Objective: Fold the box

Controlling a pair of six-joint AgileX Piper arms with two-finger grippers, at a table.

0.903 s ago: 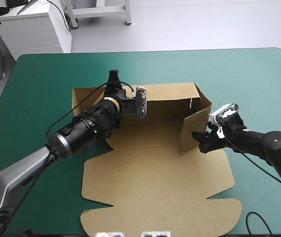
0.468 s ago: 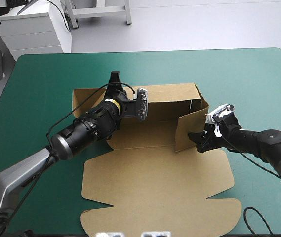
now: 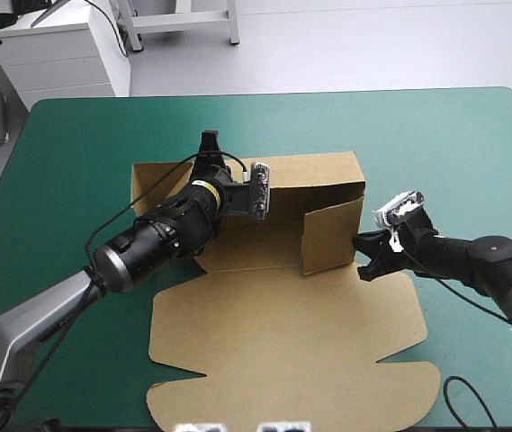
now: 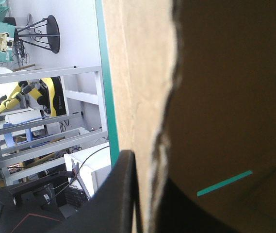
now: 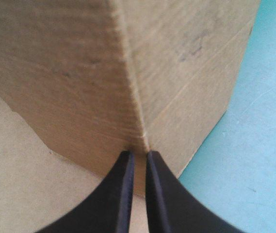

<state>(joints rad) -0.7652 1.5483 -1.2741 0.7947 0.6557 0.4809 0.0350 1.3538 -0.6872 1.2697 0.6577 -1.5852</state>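
Box (image 3: pixel 282 315) sits mid-table (image 3: pixel 85 135), lid flat toward the near edge, back wall and right flap raised. My left gripper (image 4: pixel 145 170) pinches the back wall's top edge. My right gripper (image 5: pixel 138 154) is pressed nearly together, tips touching the flap's folded corner.

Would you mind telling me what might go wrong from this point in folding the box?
1. The right claw touches the box only with its tips, at a corner crease; it may slip off, letting the standing flap spring back outward.
2. The left claw pinches the back wall near one end only; a push from the right might twist or buckle that wall.
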